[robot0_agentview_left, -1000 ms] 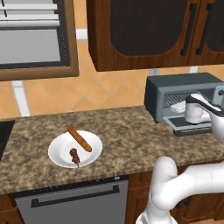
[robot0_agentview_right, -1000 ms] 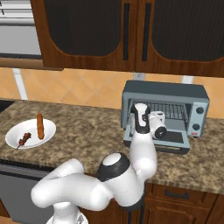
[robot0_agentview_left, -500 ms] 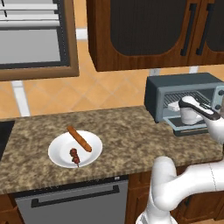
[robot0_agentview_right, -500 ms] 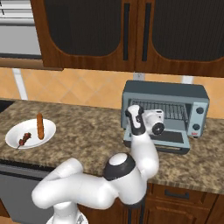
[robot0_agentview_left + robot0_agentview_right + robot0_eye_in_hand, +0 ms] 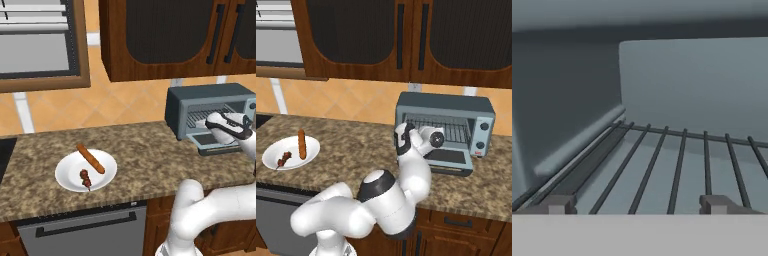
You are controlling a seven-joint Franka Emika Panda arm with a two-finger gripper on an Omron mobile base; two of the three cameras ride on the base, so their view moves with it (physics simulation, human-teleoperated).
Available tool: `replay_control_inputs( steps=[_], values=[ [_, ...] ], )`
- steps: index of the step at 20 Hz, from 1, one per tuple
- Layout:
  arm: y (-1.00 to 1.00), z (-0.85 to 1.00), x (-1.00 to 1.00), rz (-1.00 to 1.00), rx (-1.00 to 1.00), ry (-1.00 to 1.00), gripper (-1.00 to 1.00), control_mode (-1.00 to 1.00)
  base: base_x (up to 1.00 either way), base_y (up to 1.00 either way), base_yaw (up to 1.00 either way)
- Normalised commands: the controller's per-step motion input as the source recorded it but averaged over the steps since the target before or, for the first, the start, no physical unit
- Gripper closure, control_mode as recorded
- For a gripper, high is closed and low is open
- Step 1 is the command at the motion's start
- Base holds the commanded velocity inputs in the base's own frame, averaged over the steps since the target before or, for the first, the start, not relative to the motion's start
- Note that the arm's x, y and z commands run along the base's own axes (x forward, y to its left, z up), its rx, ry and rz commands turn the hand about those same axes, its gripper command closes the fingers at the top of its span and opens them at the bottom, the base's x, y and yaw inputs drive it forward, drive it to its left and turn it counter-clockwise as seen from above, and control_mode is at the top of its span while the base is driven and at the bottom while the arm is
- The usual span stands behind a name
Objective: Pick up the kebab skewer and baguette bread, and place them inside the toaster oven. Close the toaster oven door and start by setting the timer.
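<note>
Nearest the hand camera, the gripper (image 5: 637, 205) shows two fingertips (image 5: 558, 204) set well apart with nothing between them. Just beyond them runs the wire rack (image 5: 677, 165) of the toaster oven (image 5: 210, 112), bare of food, with the grey back wall behind. From the right base camera the hand sits at the oven mouth, above the toaster oven door (image 5: 448, 161), which lies folded down and open.

Judgement: the pick-up step is not yet begun; the oven stands ready, but neither item is loaded.

The next move calls for the hand to draw clear of the oven and cross the counter (image 5: 145, 155) to the white plate (image 5: 67, 175).

The kebab skewer (image 5: 85, 178) and the baguette bread (image 5: 90, 158) both lie on that plate, close together, well apart from the fingers.
</note>
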Motion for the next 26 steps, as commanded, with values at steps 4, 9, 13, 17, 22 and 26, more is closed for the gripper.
replay_control_inputs(
  steps=[4, 9, 13, 17, 22, 26],
  values=[
    [0.00, -0.53, -1.00, 0.00, -0.04, 0.17, -1.00, -1.00, 0.00, 0.00, 0.00],
    [-0.02, -0.32, -0.91, 0.00, -0.06, 0.26, -1.00, -1.00, 0.00, 0.00, 0.00],
    [-0.20, 0.07, -0.65, 0.01, -0.04, 0.25, -1.00, -1.00, 0.00, 0.00, 0.00],
    [0.18, 0.94, -0.67, 0.04, -0.01, 0.05, -1.00, -1.00, 0.00, 0.00, 0.00],
    [0.55, 0.62, -0.69, 0.00, -0.04, 0.09, -1.00, -1.00, 0.00, 0.00, 0.00],
    [0.71, 0.40, -0.55, 0.00, -0.03, 0.15, -1.00, -1.00, 0.00, 0.00, 0.00]
  ],
)
